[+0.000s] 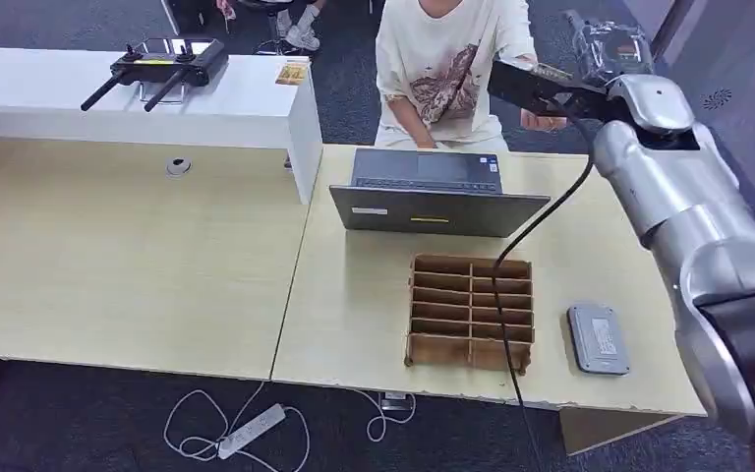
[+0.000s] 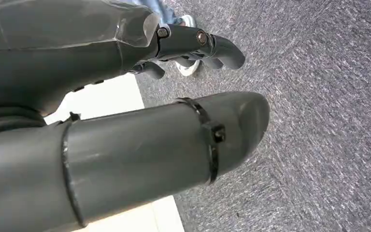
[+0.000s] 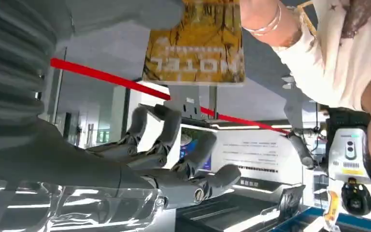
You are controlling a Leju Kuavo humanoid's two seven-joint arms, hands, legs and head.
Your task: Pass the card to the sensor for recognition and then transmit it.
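Note:
A yellow card printed with "HOTEL" is held at its edge by a person's hand wearing a bracelet. My right hand is raised toward this person in a cream T-shirt. Its dark fingers are spread and stand apart from the card, while the grey thumb lies close beside it. In the head view the right hand reaches past the laptop. The grey flat sensor lies on the table near the front right. My left hand hangs over carpet and holds nothing.
An open laptop stands mid-table, with a cardboard divider box in front of it. A black cable drapes from my right arm across the box. A white counter carries a controller and another card.

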